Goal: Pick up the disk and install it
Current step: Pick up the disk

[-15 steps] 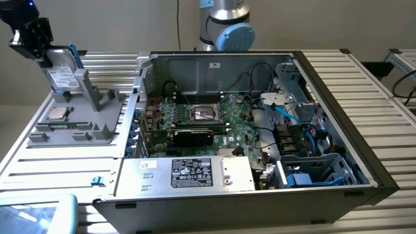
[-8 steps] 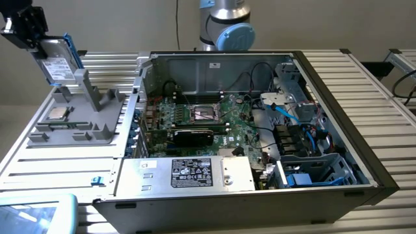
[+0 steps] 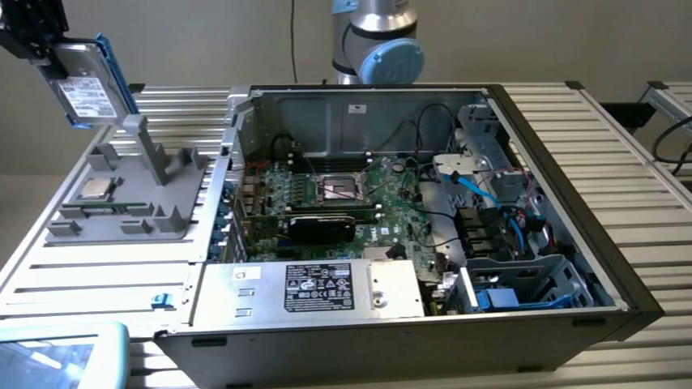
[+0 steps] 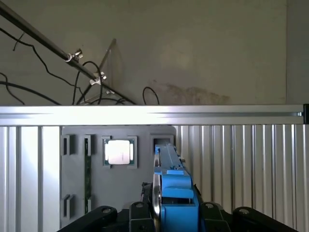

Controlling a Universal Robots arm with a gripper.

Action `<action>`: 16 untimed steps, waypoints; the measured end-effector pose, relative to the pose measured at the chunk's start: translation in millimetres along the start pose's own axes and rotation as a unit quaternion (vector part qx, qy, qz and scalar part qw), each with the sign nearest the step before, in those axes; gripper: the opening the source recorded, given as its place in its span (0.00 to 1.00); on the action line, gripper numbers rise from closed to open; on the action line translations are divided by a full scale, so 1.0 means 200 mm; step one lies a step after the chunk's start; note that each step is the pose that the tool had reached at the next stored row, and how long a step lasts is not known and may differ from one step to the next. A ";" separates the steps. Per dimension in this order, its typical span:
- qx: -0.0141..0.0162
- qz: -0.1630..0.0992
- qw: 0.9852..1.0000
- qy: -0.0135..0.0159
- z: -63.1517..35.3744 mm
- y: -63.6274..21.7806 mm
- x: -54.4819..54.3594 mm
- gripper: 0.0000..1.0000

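Slatted metal table (image 3: 617, 154), end effector (image 3: 44, 55) clamped on disk (image 3: 89, 91) above grey holder (image 3: 130, 194), label print unreadable.

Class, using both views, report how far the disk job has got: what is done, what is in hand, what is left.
Done: the disk is picked up, held in the air above the grey holder. In hand: the tool is shut on the disk, seen edge-on in the wrist view. Left: the disk is not yet in the open case, so installing remains.
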State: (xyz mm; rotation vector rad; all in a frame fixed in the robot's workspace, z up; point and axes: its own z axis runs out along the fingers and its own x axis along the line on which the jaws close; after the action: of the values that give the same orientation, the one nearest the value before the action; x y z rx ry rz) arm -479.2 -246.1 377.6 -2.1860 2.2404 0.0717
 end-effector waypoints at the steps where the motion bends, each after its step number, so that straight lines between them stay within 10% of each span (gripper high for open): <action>1: 0.000 0.000 1.000 0.000 -0.020 0.000 0.00 0.37; 16: 0.001 0.000 1.000 0.001 -0.227 -0.042 0.01 0.37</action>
State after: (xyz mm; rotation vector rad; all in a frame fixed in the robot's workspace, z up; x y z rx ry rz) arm -469.6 -250.7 422.7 -2.1864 2.2401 0.0675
